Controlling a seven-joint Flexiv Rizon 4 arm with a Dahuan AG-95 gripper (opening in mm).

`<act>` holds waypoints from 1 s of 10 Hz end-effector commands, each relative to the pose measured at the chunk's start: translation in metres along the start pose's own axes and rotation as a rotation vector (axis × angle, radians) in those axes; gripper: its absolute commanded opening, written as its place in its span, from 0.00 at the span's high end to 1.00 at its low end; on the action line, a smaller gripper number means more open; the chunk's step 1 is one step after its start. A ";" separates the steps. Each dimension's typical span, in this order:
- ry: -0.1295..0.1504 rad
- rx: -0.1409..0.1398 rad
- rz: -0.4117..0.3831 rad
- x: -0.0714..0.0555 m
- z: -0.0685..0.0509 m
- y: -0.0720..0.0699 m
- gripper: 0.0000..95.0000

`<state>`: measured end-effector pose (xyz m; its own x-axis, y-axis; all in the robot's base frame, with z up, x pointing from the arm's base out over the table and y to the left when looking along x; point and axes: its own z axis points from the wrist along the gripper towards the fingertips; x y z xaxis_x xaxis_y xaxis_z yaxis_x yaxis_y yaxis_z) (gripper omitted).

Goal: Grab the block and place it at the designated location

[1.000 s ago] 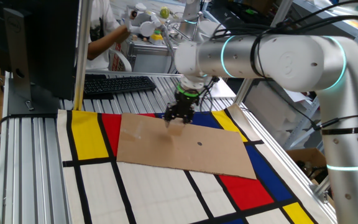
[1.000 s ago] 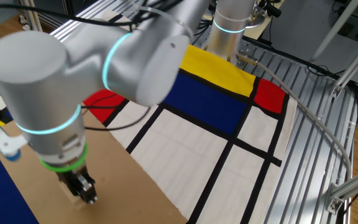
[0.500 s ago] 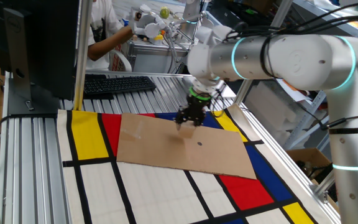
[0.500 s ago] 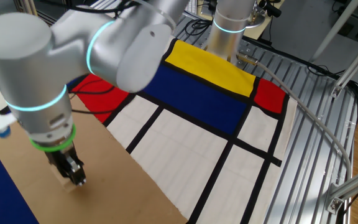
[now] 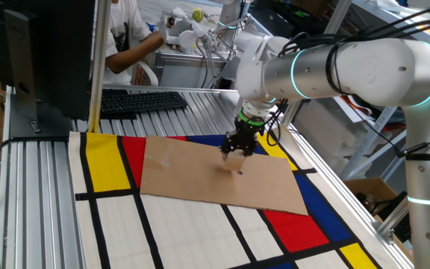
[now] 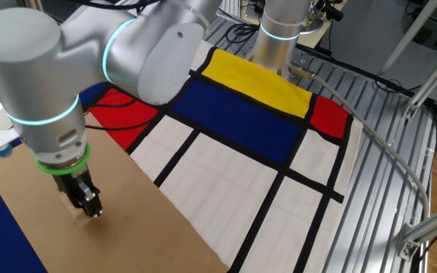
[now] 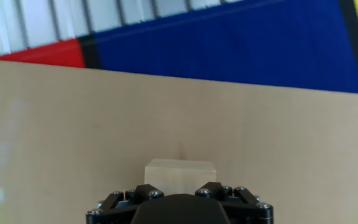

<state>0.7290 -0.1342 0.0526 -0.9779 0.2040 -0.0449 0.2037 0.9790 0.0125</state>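
Observation:
My gripper (image 5: 237, 148) is shut on the block (image 7: 179, 172), a small pale tan wooden cube. It holds the block low over a brown cardboard sheet (image 5: 200, 179), near the sheet's far right part. In the hand view the cube sits between my black fingers (image 7: 135, 191), with two of its faces showing. A small dark mark (image 5: 240, 172) lies on the cardboard just in front of the gripper. In the other fixed view the gripper (image 6: 89, 209) is at the left, and I cannot make out the cube there.
The cardboard lies on a mat of red, yellow, blue and white panels (image 5: 192, 224) with black lines. A keyboard (image 5: 140, 101) and a dark monitor (image 5: 43, 52) stand at the back left. A person (image 5: 125, 37) works behind the table. The metal table edge (image 6: 400, 167) runs along the right.
The gripper has moved to the right across the cardboard with the block in it, and now stands close to the small dark mark.

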 end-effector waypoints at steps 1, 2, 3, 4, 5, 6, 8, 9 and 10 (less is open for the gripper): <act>-0.001 -0.003 -0.001 0.001 0.002 -0.003 1.00; -0.003 -0.001 0.004 0.003 0.004 -0.007 1.00; 0.003 0.002 0.013 0.004 0.004 -0.011 1.00; 0.000 0.002 0.020 0.004 0.004 -0.013 1.00; -0.001 0.004 0.038 0.006 0.006 -0.018 1.00; -0.001 0.007 0.052 0.007 0.007 -0.023 1.00; 0.000 0.009 0.052 0.006 0.007 -0.030 1.00; 0.001 0.024 0.046 0.005 0.008 -0.031 1.00; -0.001 0.026 0.037 0.004 0.009 -0.031 1.00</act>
<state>0.7199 -0.1639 0.0431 -0.9697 0.2402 -0.0437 0.2410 0.9704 -0.0135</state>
